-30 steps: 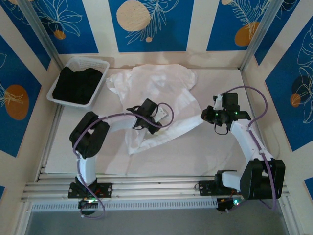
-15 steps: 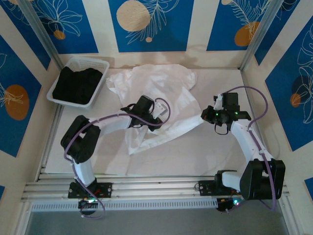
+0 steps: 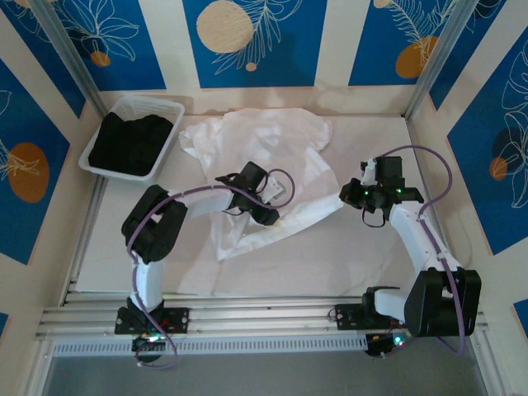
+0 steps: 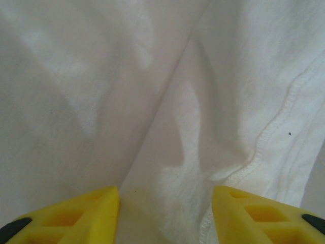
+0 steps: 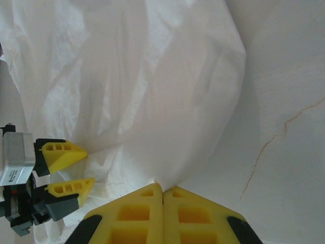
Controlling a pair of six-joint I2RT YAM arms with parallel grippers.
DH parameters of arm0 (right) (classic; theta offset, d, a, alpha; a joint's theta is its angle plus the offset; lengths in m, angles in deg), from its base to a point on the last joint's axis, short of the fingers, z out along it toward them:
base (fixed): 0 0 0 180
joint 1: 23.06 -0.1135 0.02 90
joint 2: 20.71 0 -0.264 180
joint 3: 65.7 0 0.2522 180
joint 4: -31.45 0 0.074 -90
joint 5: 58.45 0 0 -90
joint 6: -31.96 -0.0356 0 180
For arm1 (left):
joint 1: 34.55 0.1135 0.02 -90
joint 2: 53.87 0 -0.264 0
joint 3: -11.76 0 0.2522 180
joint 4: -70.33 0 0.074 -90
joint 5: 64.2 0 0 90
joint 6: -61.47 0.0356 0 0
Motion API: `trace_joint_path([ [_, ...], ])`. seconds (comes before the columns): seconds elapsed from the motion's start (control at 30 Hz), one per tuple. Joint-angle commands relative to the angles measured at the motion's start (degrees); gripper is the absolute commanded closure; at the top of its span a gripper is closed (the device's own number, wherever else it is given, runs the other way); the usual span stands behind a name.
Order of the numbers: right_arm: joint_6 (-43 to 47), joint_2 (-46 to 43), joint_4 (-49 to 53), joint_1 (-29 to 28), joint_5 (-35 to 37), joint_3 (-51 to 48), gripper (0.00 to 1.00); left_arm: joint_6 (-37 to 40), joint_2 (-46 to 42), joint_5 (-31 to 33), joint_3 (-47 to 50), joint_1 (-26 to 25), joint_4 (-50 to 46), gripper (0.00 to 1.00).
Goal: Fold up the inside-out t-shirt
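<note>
one t-shirt (image 3: 264,140), one basket (image 3: 136,102) with one black garment (image 3: 130,142), two grippers: left gripper (image 4: 165,192) parted, empty, right gripper (image 5: 162,187) pinching the t-shirt's corner.

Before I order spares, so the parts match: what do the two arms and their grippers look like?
Left arm and right arm: white links, black joint housings, a purple cable looping along each. Left gripper and right gripper: yellow wedge-shaped fingers with hollow cells, black patches near the base.
</note>
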Motion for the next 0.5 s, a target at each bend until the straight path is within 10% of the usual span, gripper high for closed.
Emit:
trace_joint_path([
  [0.0,0.9,-1.7,0.9,0.3,-1.8,-0.6,0.99,1.1,1.6,-1.4,-2.6,0.3,-3.5,0.57],
  [0.47,1.0,-2.6,1.1,0.9,-1.2,-0.7,0.98,-1.3,-2.1,-4.7,-2.9,0.5,-4.0,1.0],
])
